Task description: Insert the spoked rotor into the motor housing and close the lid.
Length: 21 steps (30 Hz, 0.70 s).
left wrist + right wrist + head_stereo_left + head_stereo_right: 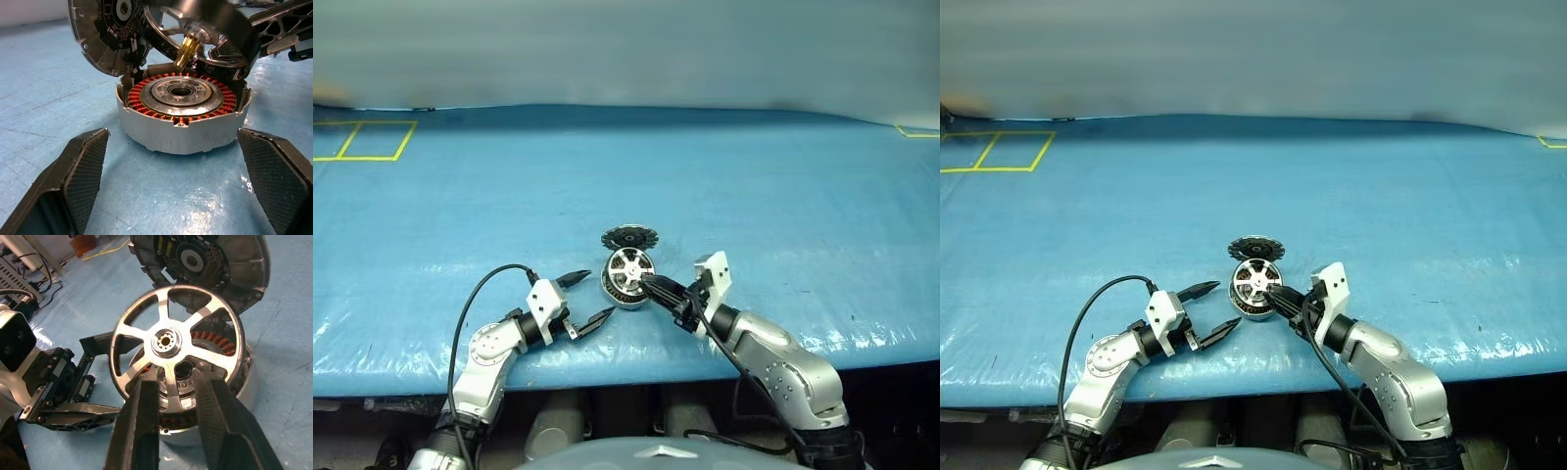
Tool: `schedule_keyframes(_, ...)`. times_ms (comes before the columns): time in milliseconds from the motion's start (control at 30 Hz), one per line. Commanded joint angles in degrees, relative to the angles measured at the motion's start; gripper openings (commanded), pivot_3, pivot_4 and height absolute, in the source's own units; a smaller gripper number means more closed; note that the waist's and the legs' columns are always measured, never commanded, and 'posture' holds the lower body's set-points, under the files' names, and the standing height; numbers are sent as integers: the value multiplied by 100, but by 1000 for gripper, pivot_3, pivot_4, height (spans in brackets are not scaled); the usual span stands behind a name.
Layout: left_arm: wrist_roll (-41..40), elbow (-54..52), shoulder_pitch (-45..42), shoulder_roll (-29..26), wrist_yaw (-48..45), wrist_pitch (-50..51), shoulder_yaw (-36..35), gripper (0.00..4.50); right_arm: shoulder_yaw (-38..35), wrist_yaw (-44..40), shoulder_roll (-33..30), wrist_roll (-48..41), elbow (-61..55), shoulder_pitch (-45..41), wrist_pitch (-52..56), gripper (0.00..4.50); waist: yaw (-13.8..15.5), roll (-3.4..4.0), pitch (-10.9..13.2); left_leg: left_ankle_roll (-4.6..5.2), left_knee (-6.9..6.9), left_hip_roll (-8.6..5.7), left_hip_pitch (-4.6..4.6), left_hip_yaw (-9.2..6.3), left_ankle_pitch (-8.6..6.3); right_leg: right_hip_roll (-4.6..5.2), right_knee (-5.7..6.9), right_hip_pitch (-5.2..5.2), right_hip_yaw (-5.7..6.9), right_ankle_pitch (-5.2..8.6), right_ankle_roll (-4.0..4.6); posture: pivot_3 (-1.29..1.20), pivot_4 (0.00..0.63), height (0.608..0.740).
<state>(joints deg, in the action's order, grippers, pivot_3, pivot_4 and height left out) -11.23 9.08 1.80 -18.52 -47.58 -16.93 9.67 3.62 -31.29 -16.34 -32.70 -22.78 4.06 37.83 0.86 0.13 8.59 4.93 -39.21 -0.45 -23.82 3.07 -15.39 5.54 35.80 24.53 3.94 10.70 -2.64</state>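
The motor housing (181, 122), a silver casing with copper windings, sits on the blue table near its front edge. The spoked rotor (171, 340) hangs tilted over it, its brass shaft tip just above the housing's hub. My right gripper (648, 284) is opening at the rotor's lower edge, one finger on each side of a spoke. The lid (629, 238) rests just behind the housing with its segmented inner face showing. My left gripper (598, 294) stands open a short way left of the housing, with nothing between its fingers (83, 176).
A blue sheet (783, 196) covers the table. Yellow tape squares (362, 140) mark its far left corner, and another yellow mark (918, 131) shows at the far right. The table's front edge (607, 377) runs just below both grippers.
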Motion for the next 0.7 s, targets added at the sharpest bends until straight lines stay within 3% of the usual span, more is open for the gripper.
schedule_keyframes(33,27,-69,3,-27,14,-130,-32,4500,-14,-23,-34,-16,-77,-19,-86,2415,0,0,0,0,0,0,1,0,0,0,0,0,0,0,0,0,150,740)
schedule_keyframes(700,26,-52,-15,-31,-1,-127,-27,4500,-68,-200,13,-371,-246,-193,-281,2415,0,0,0,0,0,0,0,0,0,-1,0,0,0,0,1,0,150,740)
